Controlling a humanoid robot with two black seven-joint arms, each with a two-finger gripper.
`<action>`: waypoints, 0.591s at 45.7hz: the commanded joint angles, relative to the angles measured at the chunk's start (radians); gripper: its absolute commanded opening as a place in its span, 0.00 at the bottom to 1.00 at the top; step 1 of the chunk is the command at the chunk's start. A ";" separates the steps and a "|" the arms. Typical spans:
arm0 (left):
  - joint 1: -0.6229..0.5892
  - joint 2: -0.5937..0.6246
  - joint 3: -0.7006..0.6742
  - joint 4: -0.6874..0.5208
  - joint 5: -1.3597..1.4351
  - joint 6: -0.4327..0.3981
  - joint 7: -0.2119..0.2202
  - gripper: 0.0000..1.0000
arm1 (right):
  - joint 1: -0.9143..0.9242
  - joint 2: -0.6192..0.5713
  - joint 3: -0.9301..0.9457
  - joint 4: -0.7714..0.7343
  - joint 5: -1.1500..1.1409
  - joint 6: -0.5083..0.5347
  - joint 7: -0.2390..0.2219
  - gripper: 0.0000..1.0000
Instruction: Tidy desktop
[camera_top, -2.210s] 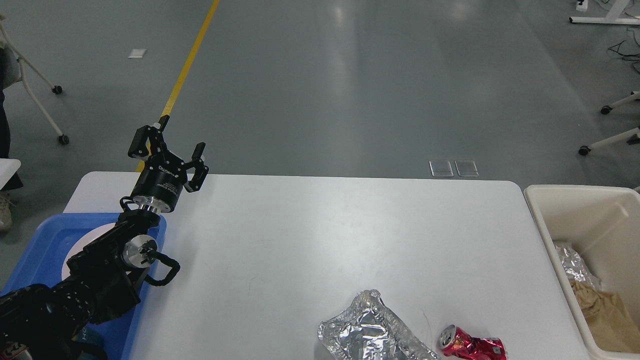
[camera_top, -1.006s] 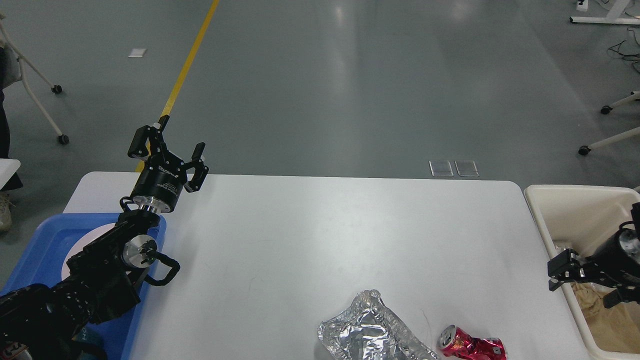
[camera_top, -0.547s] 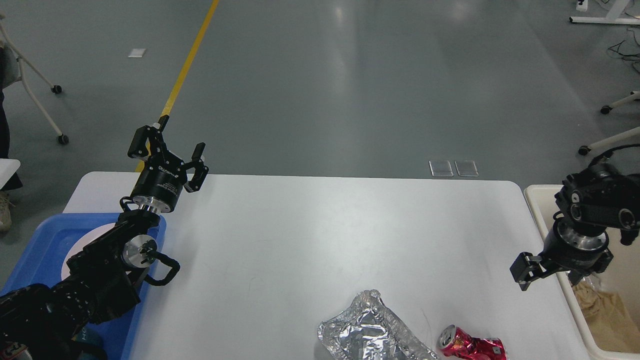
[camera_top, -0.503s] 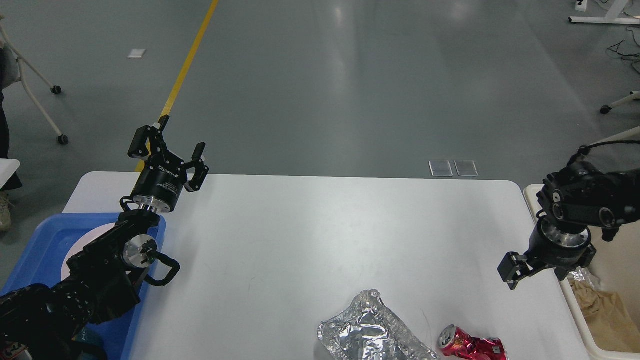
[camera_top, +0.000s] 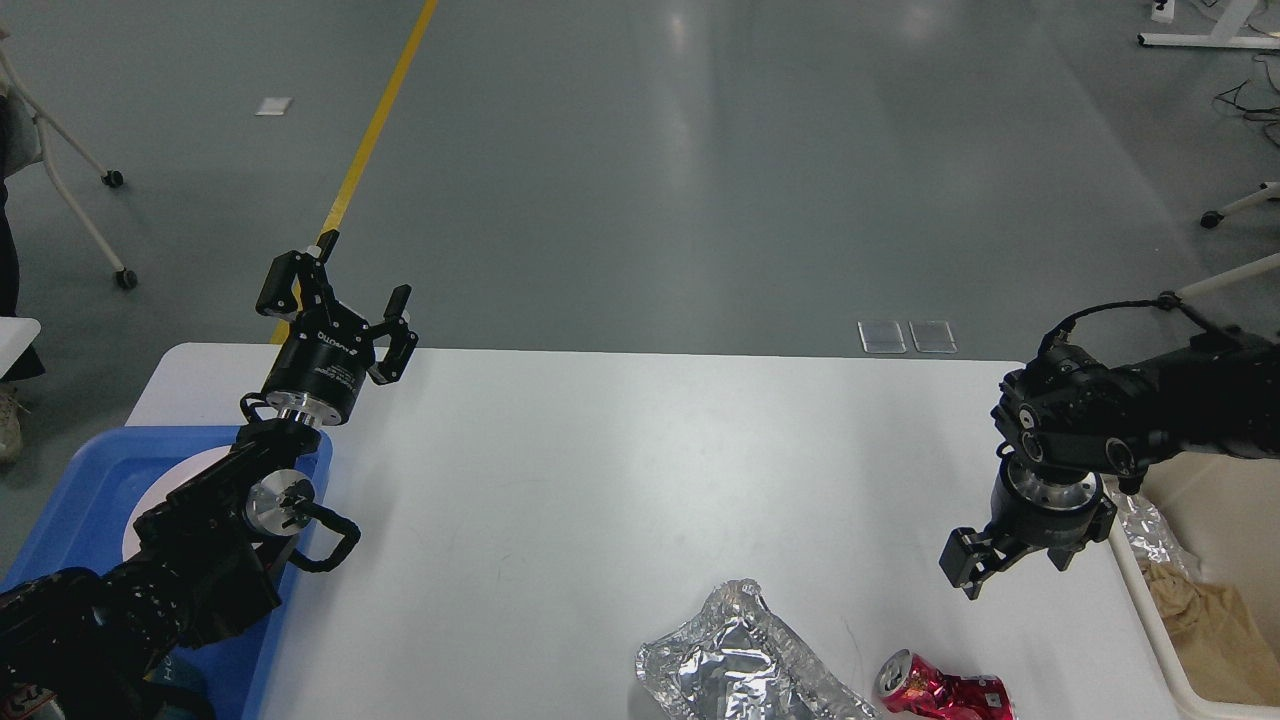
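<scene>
The white desktop (camera_top: 620, 470) carries a crumpled sheet of silver foil (camera_top: 745, 665) and a crushed red can (camera_top: 940, 692) near its front edge. My right gripper (camera_top: 1010, 568) hangs fingers-down over the right side of the desktop, open and empty, just above and to the right of the can. At the far left corner my left gripper (camera_top: 335, 300) points level, away over the far edge, open, with nothing between its fingers.
A cream bin (camera_top: 1215, 500) at the desktop's right edge holds foil and brown paper. A blue tray (camera_top: 70, 500) with a white plate (camera_top: 160, 490) lies at the left, partly under my left arm. Chair legs on casters stand on the grey floor behind.
My right arm has come in from the right, over the bin, and moved left and down over the desktop toward the can. The left arm has not moved.
</scene>
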 joint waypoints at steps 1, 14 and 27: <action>0.000 0.000 0.000 0.000 -0.001 0.000 0.000 0.97 | 0.013 0.007 -0.005 -0.022 0.010 0.007 0.000 1.00; 0.000 0.000 0.000 0.000 -0.001 0.000 0.000 0.96 | 0.013 -0.045 -0.030 -0.023 0.063 0.003 -0.001 1.00; 0.000 0.000 0.000 0.000 -0.001 0.000 0.000 0.96 | -0.006 -0.024 -0.036 -0.023 0.149 0.003 0.000 1.00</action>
